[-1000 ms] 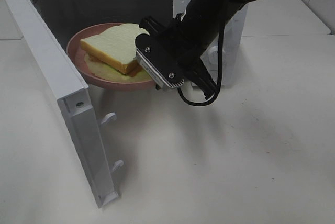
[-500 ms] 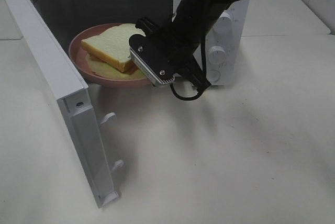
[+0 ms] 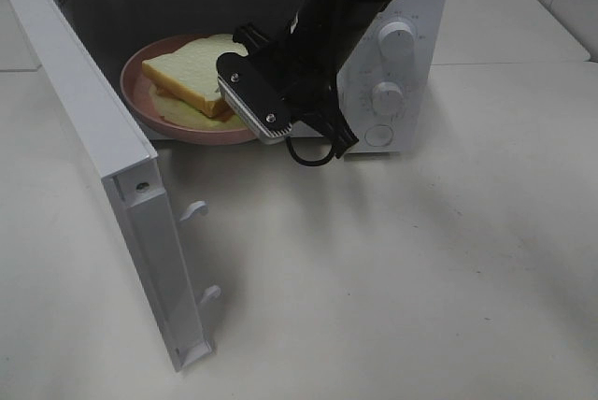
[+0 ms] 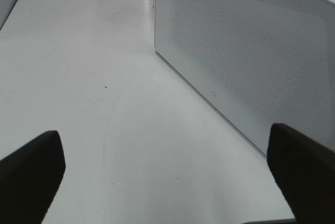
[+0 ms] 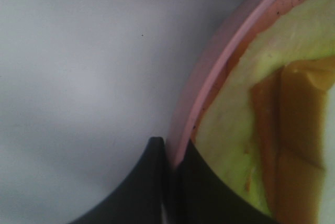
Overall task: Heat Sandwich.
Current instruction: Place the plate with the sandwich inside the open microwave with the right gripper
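The sandwich point(image 3: 192, 73), thick pale bread with tan crust, lies on a round pink plate point(image 3: 134, 96) that sits partly inside the open microwave point(image 3: 397, 64). My right gripper point(image 5: 170, 156) is shut on the plate's pink rim point(image 5: 209, 77). In the high view the black wrist point(image 3: 280, 92) hides its fingers. The right wrist view shows the sandwich's tan crust edge point(image 5: 293, 130) over a pale layer. My left gripper point(image 4: 167, 182) stands open with nothing between its fingers point(image 4: 29, 177), low over the table beside a white perforated microwave panel point(image 4: 235, 51).
The microwave door point(image 3: 93, 138) swings out to the front left, with latch hooks point(image 3: 194, 208) on its edge. Two knobs point(image 3: 388, 93) sit on the microwave's right panel. White tabletop point(image 3: 420, 269) stretches in front and to the right.
My right arm has carried the plate with the sandwich back and to the left, deeper into the microwave cavity. The grip on the rim is unchanged.
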